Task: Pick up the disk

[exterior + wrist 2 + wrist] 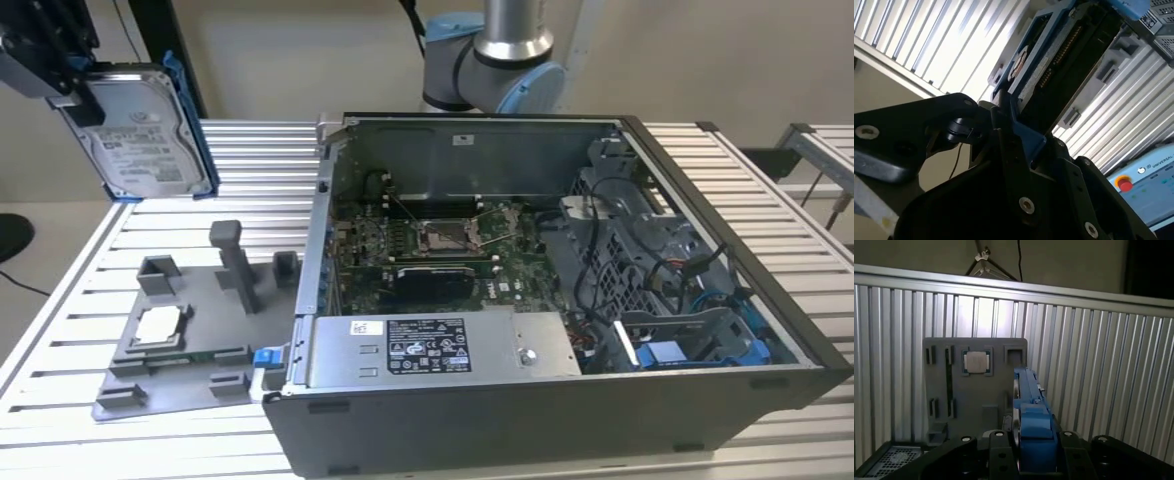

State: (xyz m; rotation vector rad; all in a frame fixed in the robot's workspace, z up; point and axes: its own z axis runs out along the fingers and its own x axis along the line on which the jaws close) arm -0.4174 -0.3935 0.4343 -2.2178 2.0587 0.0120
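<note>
Here, the slatted table (747,185) carries an open computer case (534,410) with a grey tray (174,375) just beside it. The disk (134,135) hangs upright above the table at the exterior view's left, clamped between the gripper's (64,85) closed fingers. A chip (158,325) lies in the tray.

Flat rectangular silver-grey disk (134,135), clamped in the black gripper (1031,437): bare metal casing with a dull satin finish, a smooth white paper label, and a slightly glossy blue plastic frame along the edges. Gripper fingers (999,447): black and matt, with bright metal screw heads. Ribbed silver table (254,150) beneath the gripper: bare metal slats, brushed and reflective. Grey slotted fixture plate (174,350) below the gripper: matt plastic. Small square silver chip (975,361) seated in that plate: satin metal lid. Dark grey open computer case (534,410) beyond the plate: matt sheet metal.
</note>
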